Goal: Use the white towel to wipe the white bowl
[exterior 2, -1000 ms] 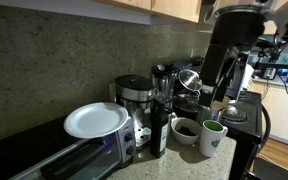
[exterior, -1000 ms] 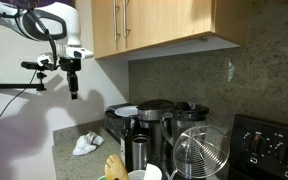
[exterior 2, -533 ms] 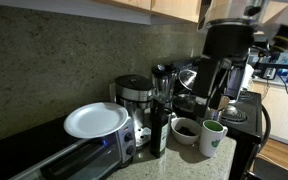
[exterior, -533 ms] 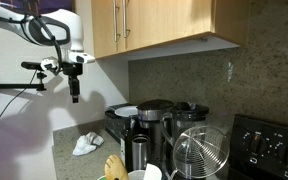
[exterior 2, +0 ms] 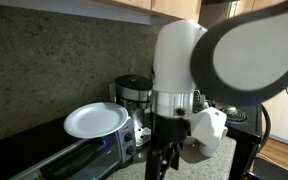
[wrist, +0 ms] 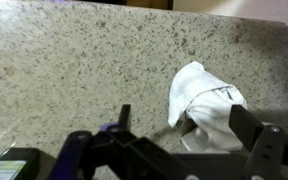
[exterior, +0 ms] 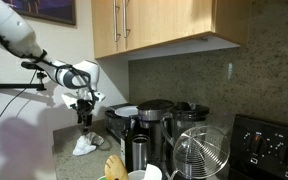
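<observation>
The white jointed arm (exterior: 24,45) reaches in from the upper corner, bends at a rounded elbow and turns its wrist straight down, so the dark two-fingered gripper (exterior: 84,122) points at the counter. In an exterior view the arm's smooth white cylindrical casing (exterior 2: 179,60) fills the foreground.

In the wrist view the two black fingers (wrist: 124,118) stand spread wide apart with nothing between their pads.

The speckled grey-beige granite counter (wrist: 74,60) looks polished and flat. On it lies the crumpled white cloth towel (wrist: 206,105), soft and folded into a loose lump.

In the wrist view the towel sits between the fingers, closer to one of them. In an exterior view the towel (exterior: 84,146) lies directly below the gripper, with a small gap between them.

The round, shallow white dish (exterior 2: 96,121) rests on top of a dark metal toaster oven (exterior 2: 54,160), well apart from the towel.
</observation>
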